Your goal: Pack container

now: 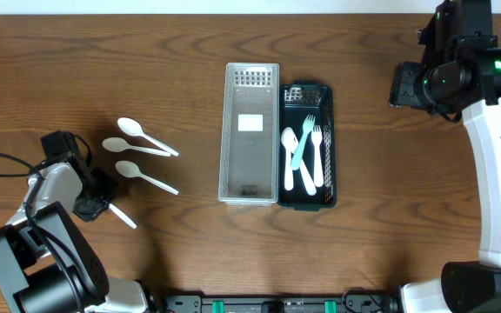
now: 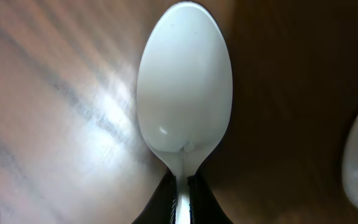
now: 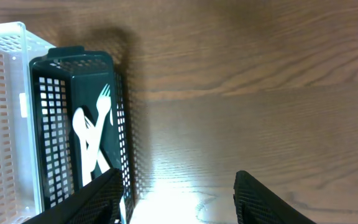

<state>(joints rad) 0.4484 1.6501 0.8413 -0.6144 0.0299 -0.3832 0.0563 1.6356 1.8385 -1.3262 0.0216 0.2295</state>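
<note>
Pinching a white spoon (image 2: 185, 93) by the neck, the left gripper (image 2: 180, 190) has its fingers closed tight on it, low over the wooden tabletop (image 1: 190, 69) and well to the left of the white basket (image 1: 250, 96). The spoon's bowl points away from the wrist camera. Three more white spoons (image 1: 133, 148) lie loose between that gripper and the white basket, nearer the gripper. A dark green basket (image 1: 323, 96) stands touching the white basket's right side and holds white and pale-blue cutlery (image 1: 307, 165), forks and spoons lying lengthwise. Further right of the white basket, past the green one, the right gripper (image 3: 179, 202) hangs above bare wood with its fingers spread apart, nothing between them.
</note>
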